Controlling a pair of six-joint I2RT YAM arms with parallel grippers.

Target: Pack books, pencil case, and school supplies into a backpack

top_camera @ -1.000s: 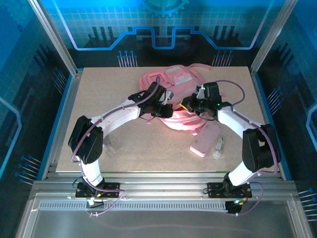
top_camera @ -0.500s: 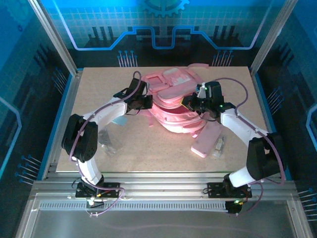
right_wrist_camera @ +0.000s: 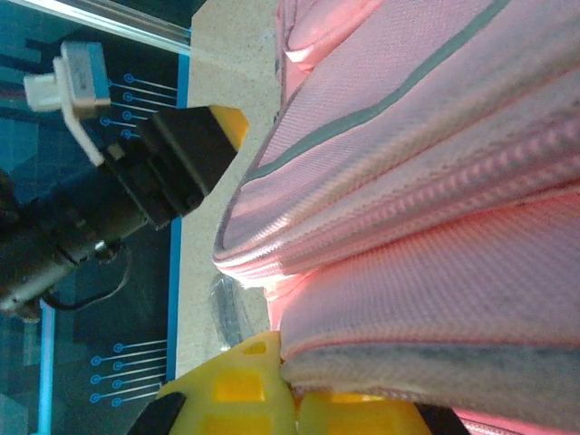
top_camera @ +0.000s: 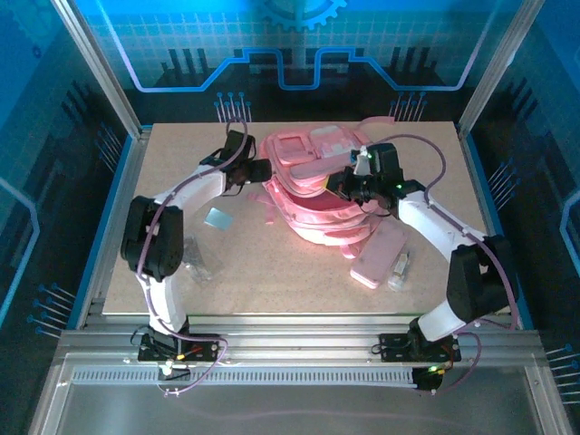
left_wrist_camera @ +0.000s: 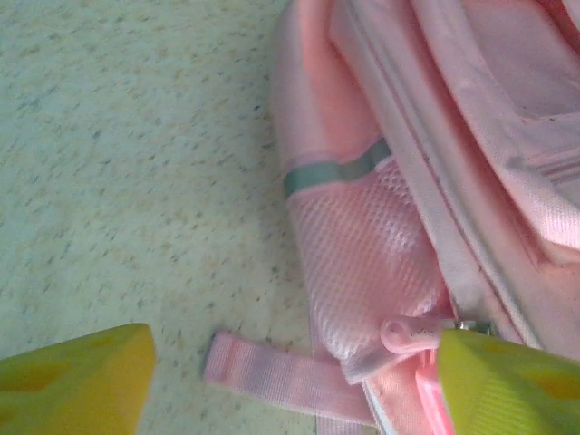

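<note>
The large pink backpack (top_camera: 317, 181) lies in the middle of the table, its layers spread open toward the front. My left gripper (top_camera: 260, 169) is at its left edge, open wide. In the left wrist view the yellow fingers (left_wrist_camera: 77, 381) straddle a pink strap (left_wrist_camera: 272, 367), and one hovers over the fabric by the zipper pull (left_wrist_camera: 410, 333). My right gripper (top_camera: 348, 180) is shut on the backpack's fabric edge (right_wrist_camera: 426, 372). The pale-pink pencil case (top_camera: 379, 254) lies front right, a clear oblong item (top_camera: 400, 268) beside it. A light-blue square (top_camera: 216, 217) lies to the left. The books are out of view.
A crumpled clear plastic piece (top_camera: 195, 258) sits front left by the left arm. Metal frame posts (top_camera: 100, 82) and blue side walls enclose the table. Bare tabletop (top_camera: 281, 276) stretches along the front.
My left arm has swung back and left, off the backpack to its left edge, uncovering the light-blue square. The backpack sits about where it was. The right gripper keeps its hold.
</note>
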